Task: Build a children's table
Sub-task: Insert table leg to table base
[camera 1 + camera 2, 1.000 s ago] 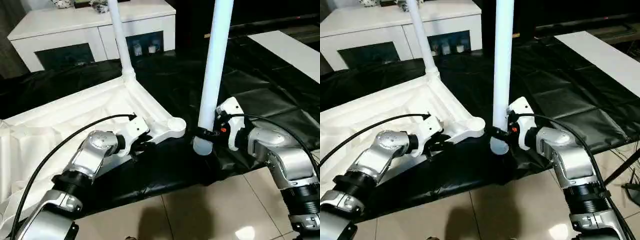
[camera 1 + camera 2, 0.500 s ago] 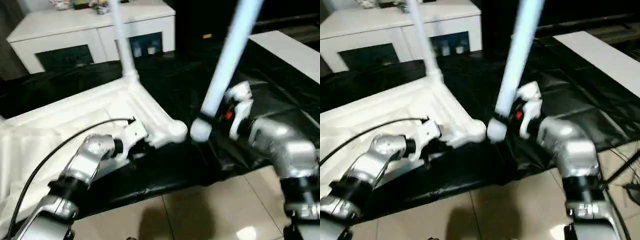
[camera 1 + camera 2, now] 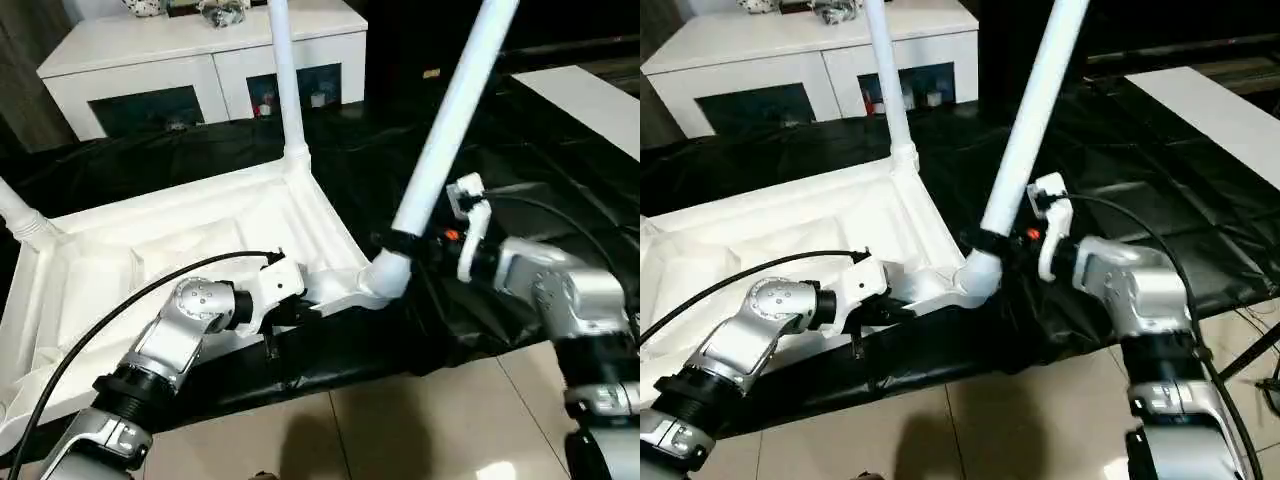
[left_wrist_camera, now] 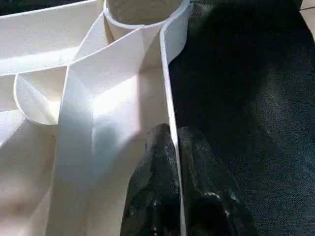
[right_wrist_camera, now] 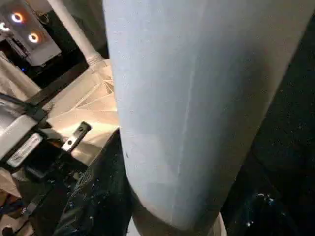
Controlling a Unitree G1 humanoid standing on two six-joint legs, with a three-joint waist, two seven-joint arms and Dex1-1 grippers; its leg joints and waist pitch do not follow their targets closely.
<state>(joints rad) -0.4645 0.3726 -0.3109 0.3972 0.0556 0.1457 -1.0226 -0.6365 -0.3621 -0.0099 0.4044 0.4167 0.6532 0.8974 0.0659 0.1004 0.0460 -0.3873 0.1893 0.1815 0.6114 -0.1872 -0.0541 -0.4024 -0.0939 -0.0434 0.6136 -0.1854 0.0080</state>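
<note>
Leg-fitting step: right hand (image 3: pixel 415 243) clamps tilted leg (image 3: pixel 450 120), its end at tabletop (image 3: pixel 150 250) corner socket (image 3: pixel 385 280), frame centre. Left hand (image 4: pixel 170 147) pinches rim. Next: straighten leg, push in.

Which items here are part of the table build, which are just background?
Job:
- tabletop, upside down, left gripper shut on its rim
- leg held tilted by right gripper, foot at the near corner socket
- fitted leg

Background:
- white cabinet
- black cover
</note>
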